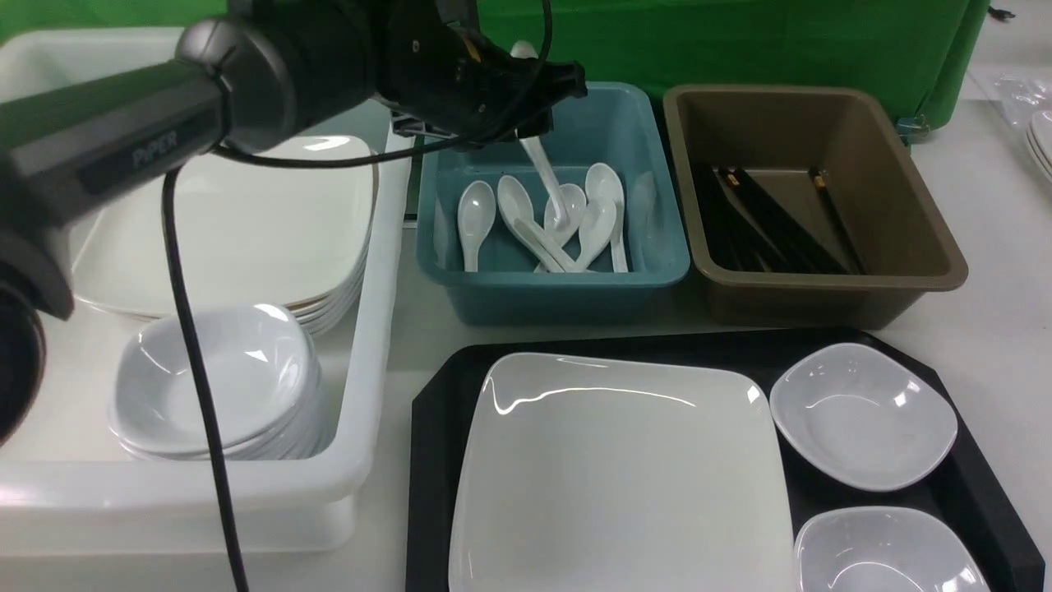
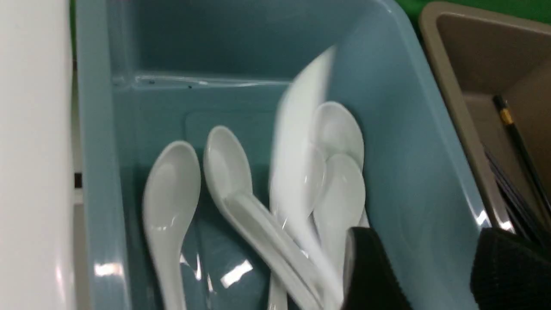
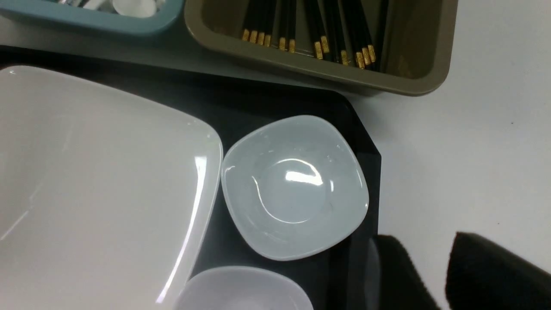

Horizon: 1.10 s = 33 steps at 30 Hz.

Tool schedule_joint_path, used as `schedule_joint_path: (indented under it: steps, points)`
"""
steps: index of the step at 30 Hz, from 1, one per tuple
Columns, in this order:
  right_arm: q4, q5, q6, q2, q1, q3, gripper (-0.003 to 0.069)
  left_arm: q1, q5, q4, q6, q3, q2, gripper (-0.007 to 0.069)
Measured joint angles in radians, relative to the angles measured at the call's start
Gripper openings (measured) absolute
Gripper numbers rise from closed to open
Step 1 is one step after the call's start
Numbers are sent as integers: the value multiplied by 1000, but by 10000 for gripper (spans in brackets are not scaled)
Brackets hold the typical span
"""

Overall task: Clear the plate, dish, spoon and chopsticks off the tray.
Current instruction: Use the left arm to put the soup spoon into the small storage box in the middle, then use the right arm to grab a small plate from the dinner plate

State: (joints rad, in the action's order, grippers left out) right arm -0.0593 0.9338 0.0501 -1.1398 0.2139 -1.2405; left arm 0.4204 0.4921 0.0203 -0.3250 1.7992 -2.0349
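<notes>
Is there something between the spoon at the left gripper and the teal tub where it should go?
Nothing visible. The spoon, blurred, is at the left gripper's fingers and over the teal tub; only other spoons lie under it.

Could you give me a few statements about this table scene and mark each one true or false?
1. The large plate sits on the black tray. True.
2. The brown tub holds spoons. False: it holds chopsticks; the spoons lie in the teal tub.
3. Two small dishes share the tray. True.
4. The right gripper grips a dish. False: it is open and empty.
5. The left gripper is above the teal tub. True.
</notes>
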Motion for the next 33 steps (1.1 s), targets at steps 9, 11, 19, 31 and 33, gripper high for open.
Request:
schedule_joint_path:
  steps: [9, 11, 19, 31, 33]
  points:
    - [1, 7, 0, 1, 0, 0, 241, 0, 188, 8, 54, 0, 112, 407]
    - [1, 12, 0, 1, 0, 0, 241, 0, 227, 17, 71, 0, 143, 353]
    - [1, 34, 0, 1, 0, 0, 241, 0, 459, 56, 203, 0, 282, 27]
    - [19, 59, -1, 2, 0, 0, 241, 211, 558, -20, 274, -228, 331, 1]
    - [21, 59, -1, 2, 0, 0, 241, 238, 503, -27, 276, -282, 321, 2]
